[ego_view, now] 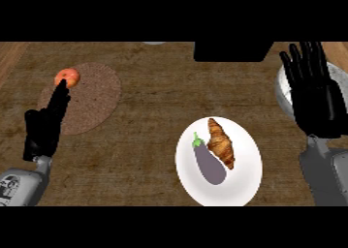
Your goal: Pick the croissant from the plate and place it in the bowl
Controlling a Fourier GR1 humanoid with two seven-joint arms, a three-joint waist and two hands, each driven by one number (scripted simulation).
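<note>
The right hand stands at the upper right of the frame with its fingers straight and slightly spread, pointing to the top edge, holding nothing. It lies across a grey bowl and hides most of it. Only a strip of rim shows on each side of the hand, and the frame's right edge cuts the bowl off.

At the left, the left hand has its fingers stretched out straight and close together, pointing up the frame. Their tips reach an orange fruit; whether they touch it or only overlap it cannot be told. The fruit sits at the upper left rim of a round brown mat.

The croissant lies on the white plate at the lower centre of the counter, well apart from both hands. Its long axis runs nearly up and down the frame, the upper tip leaning a little left. A purple eggplant lies just beside it on the left.

A dark block at the top centre is cut off.
</note>
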